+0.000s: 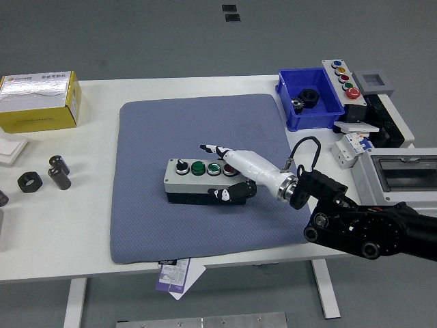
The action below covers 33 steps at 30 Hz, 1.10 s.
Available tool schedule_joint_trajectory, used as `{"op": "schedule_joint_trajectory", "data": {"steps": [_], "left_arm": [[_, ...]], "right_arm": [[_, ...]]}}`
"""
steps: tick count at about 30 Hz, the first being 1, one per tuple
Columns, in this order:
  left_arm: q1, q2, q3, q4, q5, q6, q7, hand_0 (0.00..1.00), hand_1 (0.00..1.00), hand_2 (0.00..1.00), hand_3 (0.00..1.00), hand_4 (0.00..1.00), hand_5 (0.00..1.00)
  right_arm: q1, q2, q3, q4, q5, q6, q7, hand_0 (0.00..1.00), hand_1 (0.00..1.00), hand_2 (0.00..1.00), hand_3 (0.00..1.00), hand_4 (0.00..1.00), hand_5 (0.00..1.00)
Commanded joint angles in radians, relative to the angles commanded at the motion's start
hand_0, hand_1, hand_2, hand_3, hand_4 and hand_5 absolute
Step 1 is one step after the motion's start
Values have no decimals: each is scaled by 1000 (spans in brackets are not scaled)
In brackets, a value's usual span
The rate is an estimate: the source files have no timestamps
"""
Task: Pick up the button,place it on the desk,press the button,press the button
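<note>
A grey floor (136,34) fills the top of the frame, with two small dark floor plates (231,13) at upper centre. Below it a white table (89,239) spans the frame, and a blue-grey mat (150,219) covers its middle.

At the right edge stand a grey cabinet (396,174) with a glass front and, above it, a blue bin (311,102) with a black part inside. A grey panel (343,78) with coloured buttons lies just right of the bin. A yellow box (39,102) sits at upper left, with black nuts and bolts (44,174) below it at the left edge. A paper tag (176,273) hangs over the table's near edge.

The button box (188,184), grey on a black base with a knob and green and red buttons on top, lies on the mat at frame centre.

The right arm (369,229) enters from the lower right. The right hand (235,171) lies over the box's right end: fingers extended flat above the buttons, thumb (229,193) curled against the front face. It does not grip the box.
</note>
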Motion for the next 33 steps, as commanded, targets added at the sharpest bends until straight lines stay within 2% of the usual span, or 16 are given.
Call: {"op": "schedule_joint_trajectory", "data": {"steps": [17,24,33], "left_arm": [[0,-2,7,2,-6,-1,0,632,520,518,678,737,189],[0,-3,5,1,-5,-3,0,630,519,517,676,736,187],[0,-4,8,2,-7,-3,0,630,518,512,667,733,184]], "right_arm": [[31,-39,-13,31,-7,31,19,728,788,969,998,448,2],[46,-64,-15,59,38,49,16,741,811,995,998,460,2],[49,-72,-1,58,80,88,20,753,829,998,998,473,2]]}}
